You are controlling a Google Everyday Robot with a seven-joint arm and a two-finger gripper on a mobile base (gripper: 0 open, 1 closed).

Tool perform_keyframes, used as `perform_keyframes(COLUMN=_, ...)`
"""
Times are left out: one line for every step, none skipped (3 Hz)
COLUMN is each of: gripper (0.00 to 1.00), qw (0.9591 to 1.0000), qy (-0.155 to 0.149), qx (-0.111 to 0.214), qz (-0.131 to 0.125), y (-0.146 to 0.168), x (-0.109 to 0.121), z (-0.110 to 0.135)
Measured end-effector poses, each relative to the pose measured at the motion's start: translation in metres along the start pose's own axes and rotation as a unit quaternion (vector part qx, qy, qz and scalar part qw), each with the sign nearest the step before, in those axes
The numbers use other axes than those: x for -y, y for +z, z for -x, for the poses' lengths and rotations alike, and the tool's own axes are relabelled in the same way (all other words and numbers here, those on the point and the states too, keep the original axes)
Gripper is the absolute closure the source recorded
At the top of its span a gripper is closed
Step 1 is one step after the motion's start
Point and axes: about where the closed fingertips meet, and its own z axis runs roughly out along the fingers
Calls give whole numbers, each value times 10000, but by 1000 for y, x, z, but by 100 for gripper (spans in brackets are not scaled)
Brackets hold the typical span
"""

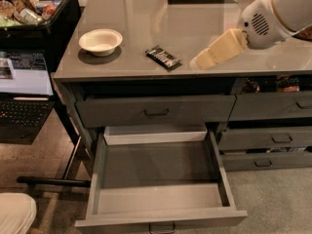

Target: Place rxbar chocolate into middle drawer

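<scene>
The rxbar chocolate [163, 57], a flat black-wrapped bar, lies on the grey counter near its front edge, right of a white bowl [100, 41]. My gripper [201, 62] hangs well above the counter just right of the bar, a short gap away, with its cream tip pointing left toward it. It holds nothing. The middle drawer [157, 165] is pulled fully open below the counter. It is wide and deep, with a pale grey floor, and nothing lies in it. Its small dark handle [162, 227] shows at the bottom edge.
The shallower top drawer [156, 111] is shut above the open one. Narrower grey drawers [273, 139] stack to the right. A black bin of snacks [34, 4] and a laptop [22, 108] stand at the left. A white rounded object [14, 213] is at the bottom left.
</scene>
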Motion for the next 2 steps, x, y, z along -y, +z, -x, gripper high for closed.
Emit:
perform_keyframes(gripper=0, qw=9999, qy=75, qx=130, qz=-54, y=8, x=0, z=5)
perform_keyframes(gripper=0, qw=9985, qy=278, qx=443, qz=-140, y=39, x=7, z=20)
